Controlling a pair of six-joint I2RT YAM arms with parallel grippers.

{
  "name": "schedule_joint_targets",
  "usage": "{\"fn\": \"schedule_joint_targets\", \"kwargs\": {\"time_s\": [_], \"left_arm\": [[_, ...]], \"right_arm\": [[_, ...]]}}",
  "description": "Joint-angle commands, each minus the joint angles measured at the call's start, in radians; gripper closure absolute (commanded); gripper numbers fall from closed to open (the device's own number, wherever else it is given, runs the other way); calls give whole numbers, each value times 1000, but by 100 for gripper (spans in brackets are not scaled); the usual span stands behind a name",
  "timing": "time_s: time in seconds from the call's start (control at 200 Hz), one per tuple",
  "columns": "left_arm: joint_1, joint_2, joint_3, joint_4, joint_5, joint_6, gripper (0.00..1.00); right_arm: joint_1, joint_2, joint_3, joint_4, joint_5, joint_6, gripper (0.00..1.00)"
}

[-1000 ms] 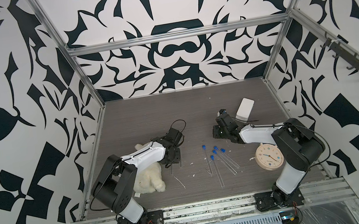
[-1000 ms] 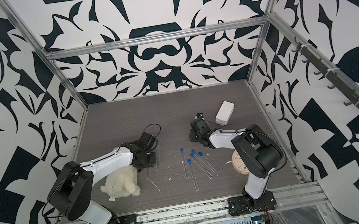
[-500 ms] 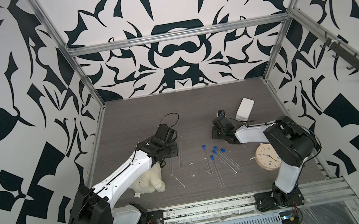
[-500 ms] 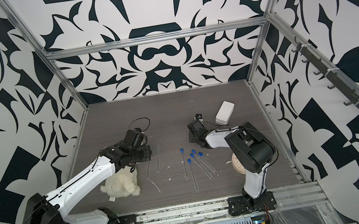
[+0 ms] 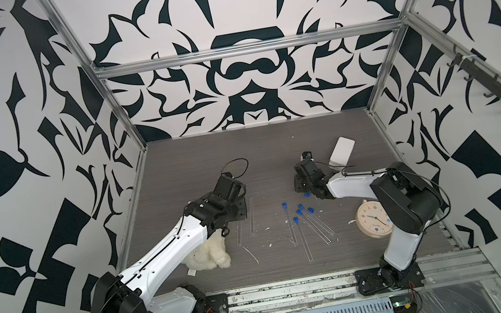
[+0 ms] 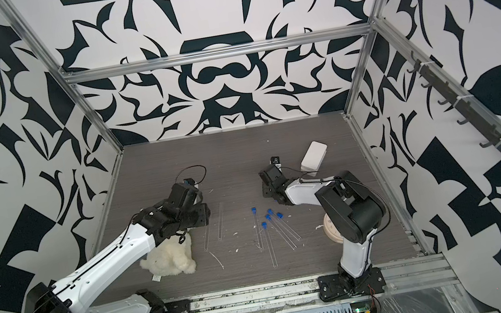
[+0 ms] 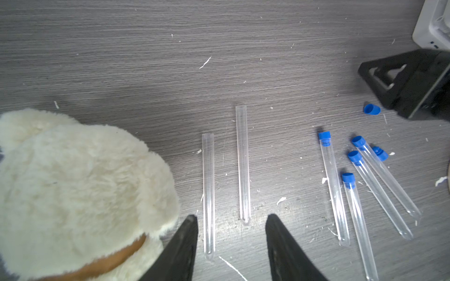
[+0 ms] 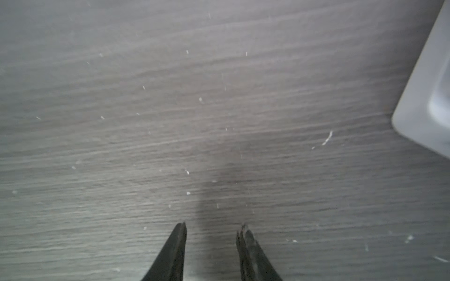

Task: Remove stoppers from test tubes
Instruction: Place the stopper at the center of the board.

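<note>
Two bare test tubes (image 7: 208, 194) (image 7: 243, 165) lie side by side on the table. My left gripper (image 7: 231, 217) hangs open over their rounded ends and holds nothing. Further right lie several more test tubes (image 7: 334, 189) with blue stoppers (image 7: 324, 138) in their mouths. One loose stopper (image 7: 379, 153) rests beside them, and another (image 7: 371, 109) (image 5: 306, 194) lies next to my right gripper (image 5: 301, 186). In the right wrist view the right gripper (image 8: 213, 223) is open and empty over bare table. In a top view the left gripper (image 5: 240, 212) sits just behind the bare tubes (image 5: 251, 215).
A white plush dog (image 5: 208, 256) lies under the left forearm, to the front left of the left gripper. A round clock (image 5: 371, 220) sits by the right arm's base. A white box (image 5: 342, 151) lies behind the right gripper. White scraps dot the table (image 5: 259, 159).
My right jaws have opened, and a blue stopper now shows on the table beside them. The left arm's elbow has swung out to the front left, while its gripper stays by the bare tubes.
</note>
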Motion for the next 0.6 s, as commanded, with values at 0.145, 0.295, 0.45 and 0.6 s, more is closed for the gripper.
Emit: {"fn": "schedule_joint_targets", "kwargs": {"time_s": [0.145, 0.295, 0.45, 0.6], "left_arm": [[-88, 22, 61, -34, -73, -68, 50], [-163, 110, 110, -33, -113, -137, 50], [-246, 228, 186, -31, -133, -214, 50], [-309, 373, 271, -31, -124, -274, 50]], "right_arm": [[8, -288, 17, -124, 15, 23, 63], [8, -443, 12, -271, -29, 54, 64], [8, -582, -15, -399, -56, 83, 64], [8, -725, -73, -460, -54, 99, 66]]}}
